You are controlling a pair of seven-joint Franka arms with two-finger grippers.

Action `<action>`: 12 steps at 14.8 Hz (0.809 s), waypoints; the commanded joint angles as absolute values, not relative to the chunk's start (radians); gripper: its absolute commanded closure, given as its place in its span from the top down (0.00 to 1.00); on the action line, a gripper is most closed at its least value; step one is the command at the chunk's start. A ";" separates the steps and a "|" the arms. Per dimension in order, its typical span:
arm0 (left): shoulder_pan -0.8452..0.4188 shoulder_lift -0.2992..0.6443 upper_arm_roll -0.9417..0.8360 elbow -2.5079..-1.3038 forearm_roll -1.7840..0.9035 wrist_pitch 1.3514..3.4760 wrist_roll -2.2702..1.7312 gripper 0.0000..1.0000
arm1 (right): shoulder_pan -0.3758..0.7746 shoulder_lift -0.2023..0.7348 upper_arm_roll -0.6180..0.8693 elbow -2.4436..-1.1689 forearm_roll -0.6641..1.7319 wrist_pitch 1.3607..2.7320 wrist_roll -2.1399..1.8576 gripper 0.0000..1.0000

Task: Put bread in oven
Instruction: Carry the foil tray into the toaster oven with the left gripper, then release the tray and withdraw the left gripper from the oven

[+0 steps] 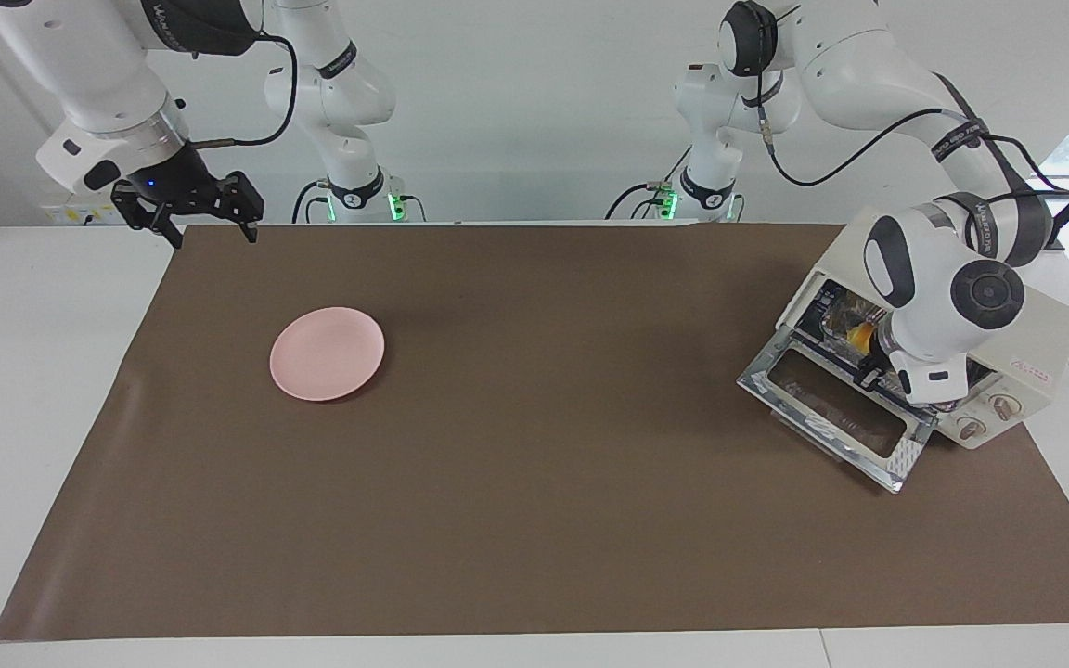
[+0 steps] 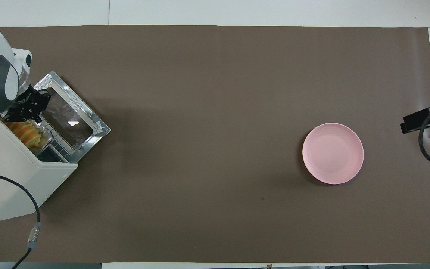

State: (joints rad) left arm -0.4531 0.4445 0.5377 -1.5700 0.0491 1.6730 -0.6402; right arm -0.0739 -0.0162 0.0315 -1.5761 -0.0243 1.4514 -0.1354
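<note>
the left end effector (image 2: 24, 110), fingers together at the oven (image 2: 13, 164) mouth, sits just over the bread (image 2: 26, 133) in its foil tray (image 2: 43, 140) on the rack and could drag it out, while the right end effector (image 1: 189, 211), fingers apart, waits above the table edge.

I note both arms are glossy white with dark grey joint caps and black lettered bands. Black cables loop along them, green lights glow at the bases, and the right gripper (image 1: 186, 211) is black.
</note>
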 commanded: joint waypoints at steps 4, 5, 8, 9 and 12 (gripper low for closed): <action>-0.449 0.402 0.540 -1.618 0.074 1.724 -0.583 1.00 | -0.083 -0.035 0.041 -1.595 -0.037 1.451 -0.127 1.00; -0.449 0.403 0.540 -1.617 0.074 1.739 -0.583 1.00 | -0.083 -0.035 0.041 -1.595 -0.037 1.450 -0.127 1.00; -0.463 0.405 0.540 -1.582 0.074 1.799 -0.569 1.00 | -0.083 -0.035 0.041 -1.595 -0.037 1.450 -0.127 1.00; -0.465 0.405 0.538 -1.568 0.072 1.802 -0.552 1.00 | -0.083 -0.035 0.041 -1.595 -0.037 1.450 -0.127 1.00; -0.466 0.388 0.529 -1.456 0.066 1.697 -0.404 1.00 | -0.083 -0.035 0.041 -1.595 -0.037 1.451 -0.127 1.00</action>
